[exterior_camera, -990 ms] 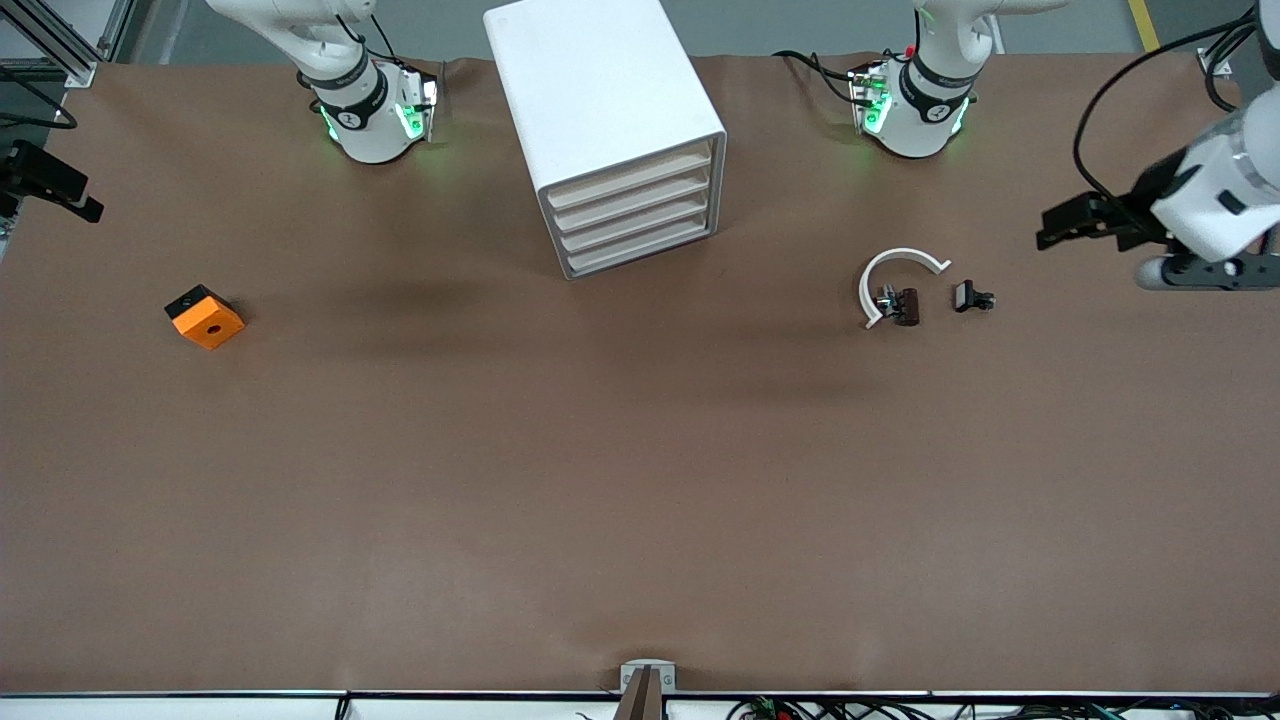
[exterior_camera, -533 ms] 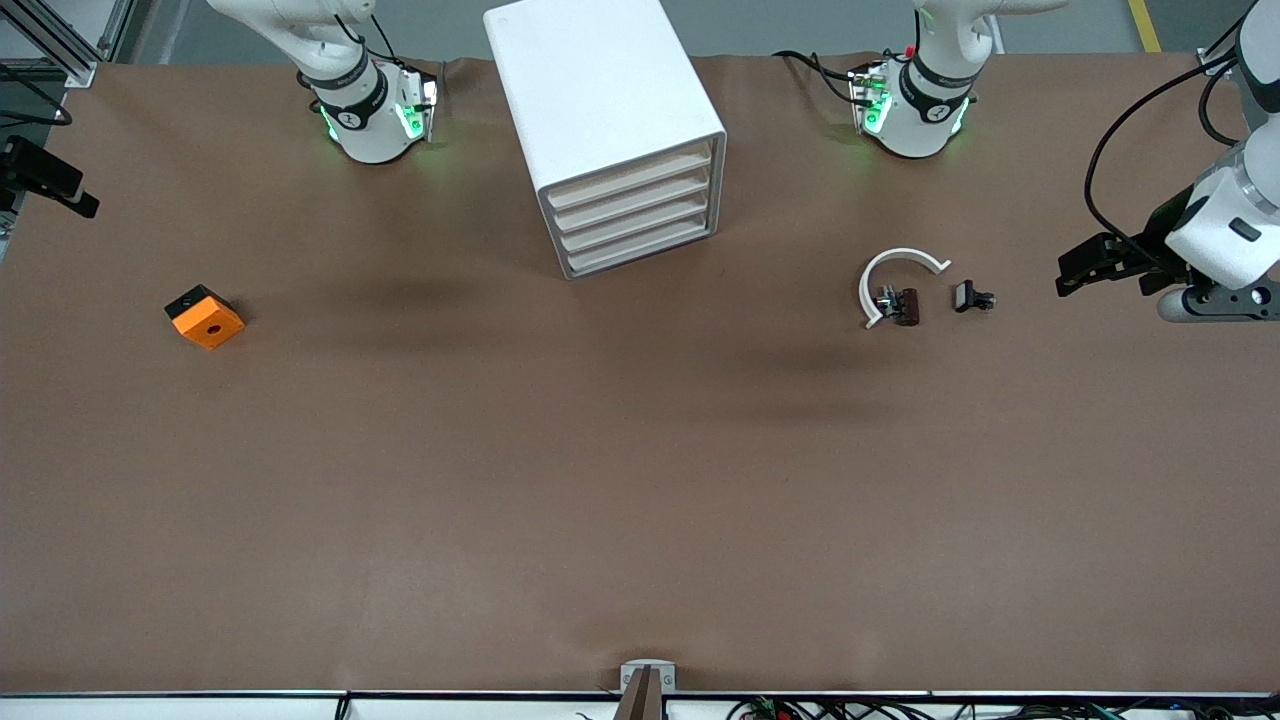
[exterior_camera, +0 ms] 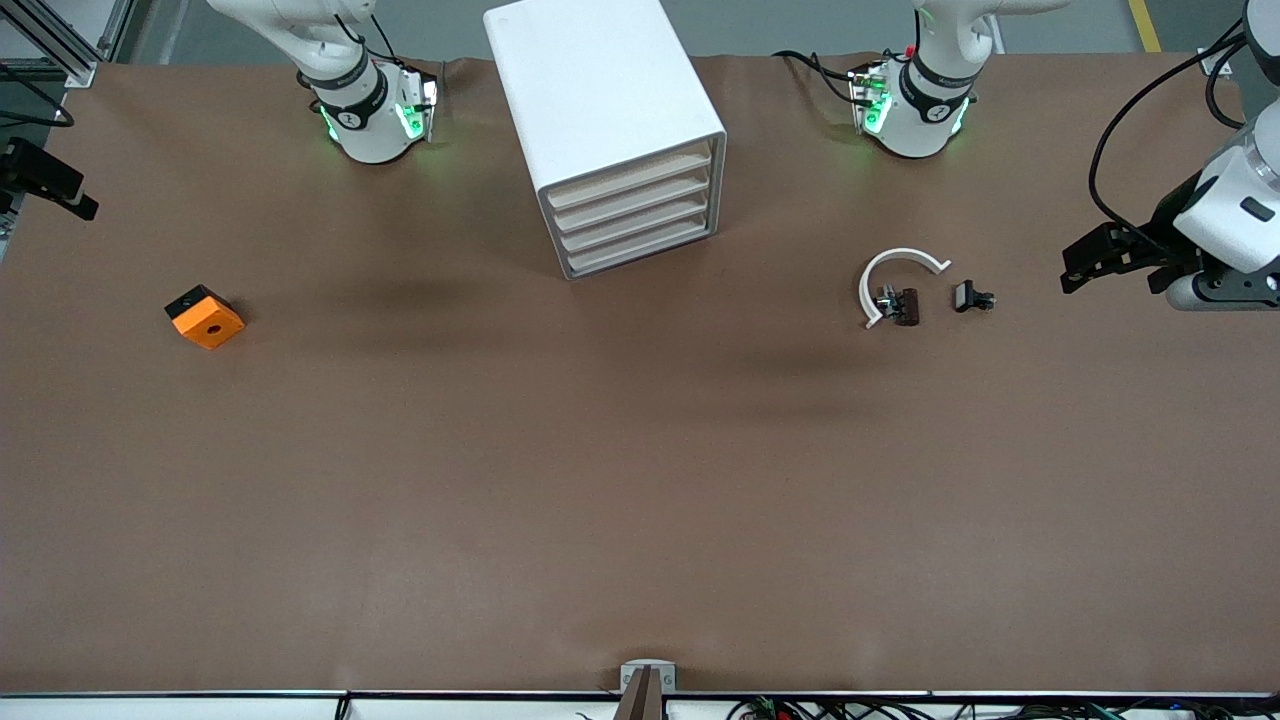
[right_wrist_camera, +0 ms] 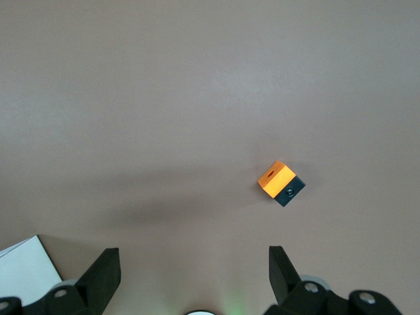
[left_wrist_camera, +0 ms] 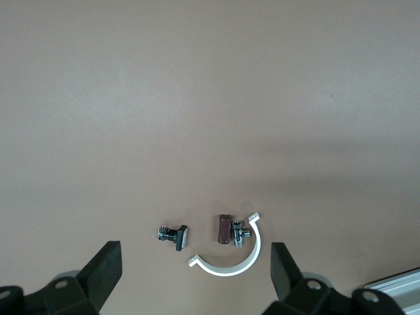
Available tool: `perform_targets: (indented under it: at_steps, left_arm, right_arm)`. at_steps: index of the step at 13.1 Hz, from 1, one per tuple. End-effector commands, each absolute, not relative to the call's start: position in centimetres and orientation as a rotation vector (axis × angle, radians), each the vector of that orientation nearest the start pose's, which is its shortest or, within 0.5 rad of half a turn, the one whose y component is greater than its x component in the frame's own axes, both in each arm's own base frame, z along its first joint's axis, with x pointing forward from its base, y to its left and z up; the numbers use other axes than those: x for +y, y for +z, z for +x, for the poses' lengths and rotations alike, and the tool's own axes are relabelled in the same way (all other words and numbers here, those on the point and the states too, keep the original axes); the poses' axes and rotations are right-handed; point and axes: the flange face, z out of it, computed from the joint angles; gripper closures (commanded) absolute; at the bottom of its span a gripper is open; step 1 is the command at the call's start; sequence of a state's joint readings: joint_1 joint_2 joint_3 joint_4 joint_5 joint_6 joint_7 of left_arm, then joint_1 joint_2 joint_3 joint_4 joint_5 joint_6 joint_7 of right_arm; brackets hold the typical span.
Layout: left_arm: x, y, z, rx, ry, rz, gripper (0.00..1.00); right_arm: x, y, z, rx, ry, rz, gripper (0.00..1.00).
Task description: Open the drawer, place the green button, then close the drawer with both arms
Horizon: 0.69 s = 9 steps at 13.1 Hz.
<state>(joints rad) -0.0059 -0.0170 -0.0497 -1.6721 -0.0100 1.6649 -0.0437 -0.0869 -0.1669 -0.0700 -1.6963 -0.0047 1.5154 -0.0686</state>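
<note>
1. Front view: all four drawers of the cabinet (exterior_camera: 610,130) are shut; no button is visible.
2. Left gripper (exterior_camera: 1085,262), fingers spread and empty, hangs toward the left arm's end from the cabinet, near the white ring (exterior_camera: 895,280).
3. Right gripper (exterior_camera: 50,185), released, waits.
4. Approach one drawer (exterior_camera: 630,190) squarely at its front lip.

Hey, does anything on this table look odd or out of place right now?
The cabinet sits skewed to the table edge, all four drawers shut. No green button shows in any view. Otherwise only the orange block, white ring and black clips lie about.
</note>
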Motion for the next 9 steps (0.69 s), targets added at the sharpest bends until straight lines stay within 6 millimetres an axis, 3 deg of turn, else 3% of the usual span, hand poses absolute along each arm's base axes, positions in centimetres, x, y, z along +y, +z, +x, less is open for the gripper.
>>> perform_targets:
  at_steps: [1,5,9]
  left_arm:
    - [-3.0,60.6,55.4,0.016,-0.047,-3.126,0.00]
    - [-2.9,61.0,55.5,0.008,-0.022,-3.135,0.00]
    - [-2.9,60.9,55.3,0.012,0.002,-3.138,0.00]
  right_arm:
    - [-8.0,65.2,48.2,0.054,-0.008,-3.158,0.00]
    - [-6.7,65.3,48.3,0.017,-0.017,-3.153,0.00]
    - [-6.7,65.4,48.3,0.019,-0.020,-3.148,0.00]
